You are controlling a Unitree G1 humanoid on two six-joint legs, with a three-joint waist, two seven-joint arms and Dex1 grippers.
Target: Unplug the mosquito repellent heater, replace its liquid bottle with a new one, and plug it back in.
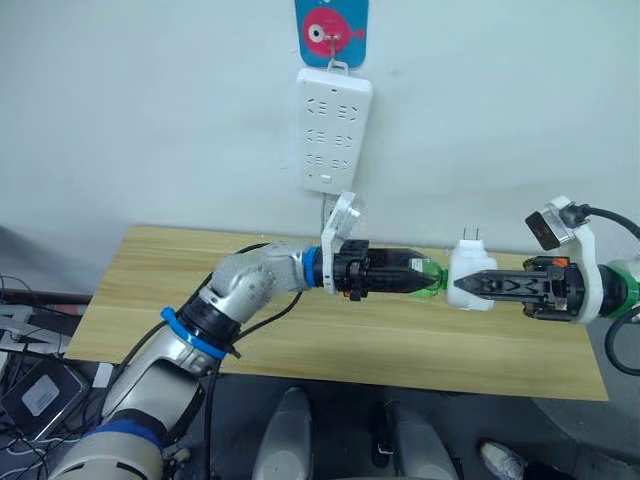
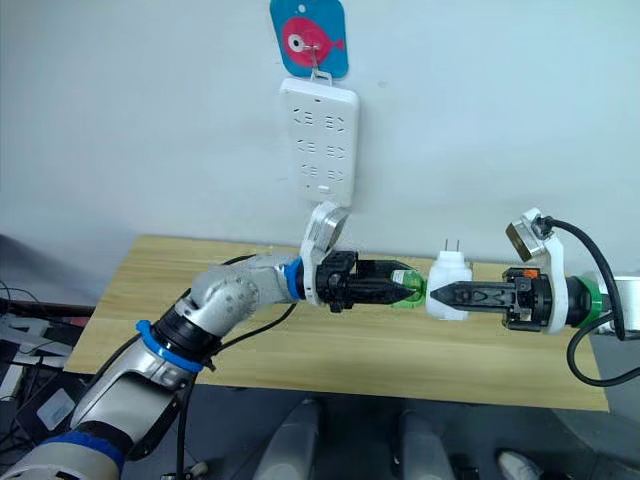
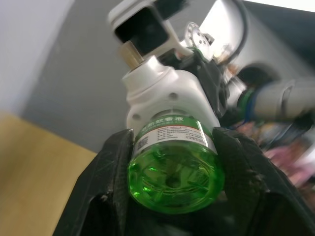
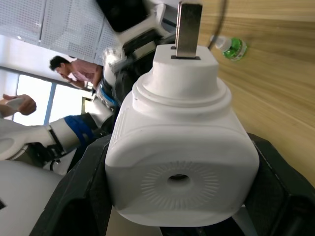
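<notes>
the mosquito repellent heater [image 1: 470, 278] was off the wall and held in mid-air over the wooden worktop [image 1: 160, 290], its two metal prongs [image 1: 470, 236] pointing up. the right gripper [image 1: 487, 284] was clamped on its white body from the right side, the fingers closed around the domed casing. from the opposite side, the left gripper [image 1: 420, 278] was closed on the green liquid bottle [image 1: 428, 277], gripping it round its base, as the left wrist view showed with the bottle [image 3: 173, 169] between the two black fingers [image 3: 112, 172] and its neck running into the heater [image 3: 165, 96]. the bottle looked still seated in the heater, so the two arms faced each other along one line, probably so one could hold the unit steady while the other twisted or pulled the bottle free. the white power strip [image 1: 333, 130] hung on the wall above, under a blue card with a red fish [image 1: 331, 30], its sockets unoccupied. the new one [image 4: 231, 47], green with a white cap, stood upright on the worktop, well apart from both grippers, waiting for the swap.
</notes>
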